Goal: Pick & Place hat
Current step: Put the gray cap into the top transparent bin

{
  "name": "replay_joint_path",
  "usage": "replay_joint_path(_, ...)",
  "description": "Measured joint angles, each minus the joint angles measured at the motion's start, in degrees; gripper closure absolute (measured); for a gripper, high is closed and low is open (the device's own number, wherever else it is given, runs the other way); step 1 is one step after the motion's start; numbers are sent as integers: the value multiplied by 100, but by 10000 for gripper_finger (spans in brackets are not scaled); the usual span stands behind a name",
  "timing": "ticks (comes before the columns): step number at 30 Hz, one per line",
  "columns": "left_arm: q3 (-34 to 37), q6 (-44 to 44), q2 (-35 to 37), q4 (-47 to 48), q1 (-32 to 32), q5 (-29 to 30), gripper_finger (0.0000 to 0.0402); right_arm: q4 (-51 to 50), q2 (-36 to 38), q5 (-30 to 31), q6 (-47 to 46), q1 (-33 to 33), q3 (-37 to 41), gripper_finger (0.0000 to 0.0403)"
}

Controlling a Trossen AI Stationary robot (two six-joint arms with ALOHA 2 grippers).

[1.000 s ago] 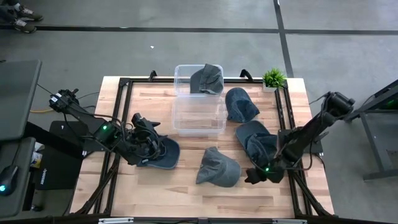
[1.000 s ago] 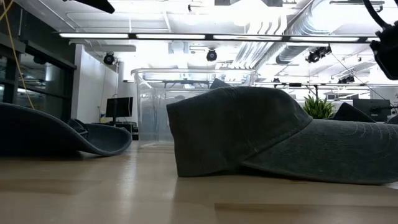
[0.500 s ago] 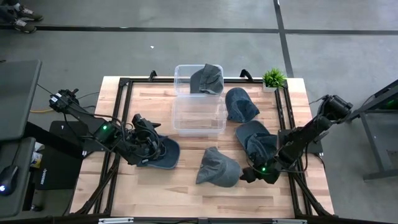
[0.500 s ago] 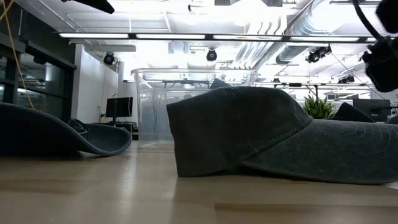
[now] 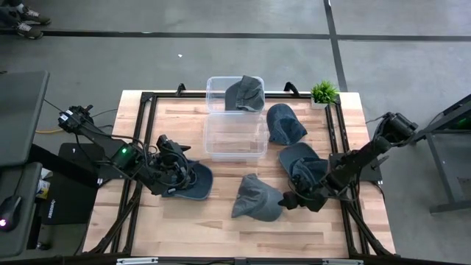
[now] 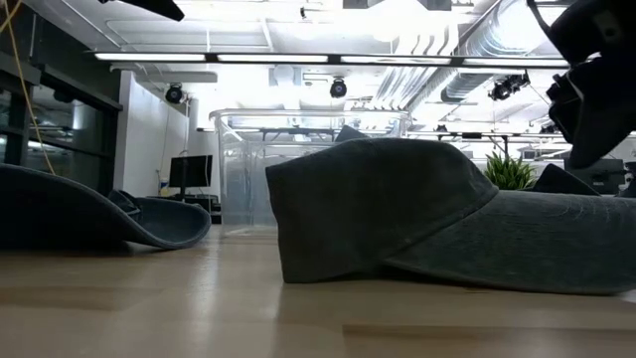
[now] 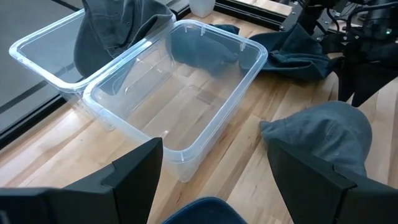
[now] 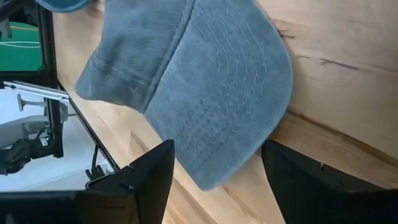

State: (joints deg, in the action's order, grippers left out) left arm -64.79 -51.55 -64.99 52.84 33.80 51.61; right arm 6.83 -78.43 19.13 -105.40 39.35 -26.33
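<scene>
Several dark grey-blue hats lie on the wooden table. The middle hat [image 5: 257, 197] rests near the front on its brim and crown rim; its brim [image 8: 217, 93] points at my right gripper [image 5: 287, 200], which stands open just to its right, low over the table [image 6: 596, 89]. My left gripper [image 5: 176, 171] hangs open over the crown of the left hat [image 5: 193, 180], whose edge [image 7: 205, 211] shows between its fingers. Another hat [image 5: 244, 92] sits in the far clear bin [image 5: 217, 82]. My left gripper stands open over the left hat's crown; I cannot tell whether its fingers touch it. My right gripper touches nothing.
An empty clear bin [image 5: 213, 151] stands mid-table in front of the far one. Two more hats [image 5: 285, 123] [image 5: 305, 165] lie at the right. A small potted plant [image 5: 323, 92] stands at the far right corner. A black frame [image 5: 143, 121] runs round the table.
My right gripper has gone toward the table's left and a little toward the far edge, closing in on the middle hat's brim. In the low view it has come further into the picture from the upper right. The hats have stayed where they were.
</scene>
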Motion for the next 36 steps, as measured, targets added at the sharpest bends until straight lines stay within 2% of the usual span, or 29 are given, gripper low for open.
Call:
replay_joint_path(16, 0, 0, 0, -9, -2, 16, 115, 553, 0, -171, 243, -366, -2, 166)
replay_joint_path(20, 0, 0, 0, -59, -2, -1, 115, 550, 0, -578, 56, -342, -2, 166)
replay_joint_path(25, 0, 0, -2, -56, -2, 1, 115, 393, -23, -559, -336, -95, -2, 166)
replay_joint_path(30, 0, 0, -2, -48, -2, 3, 115, 594, -459, -593, -599, -5, -36, 166)
replay_joint_path(36, 0, -21, -2, -42, -2, 7, 115, 1166, -1368, -386, -459, -118, -425, 166)
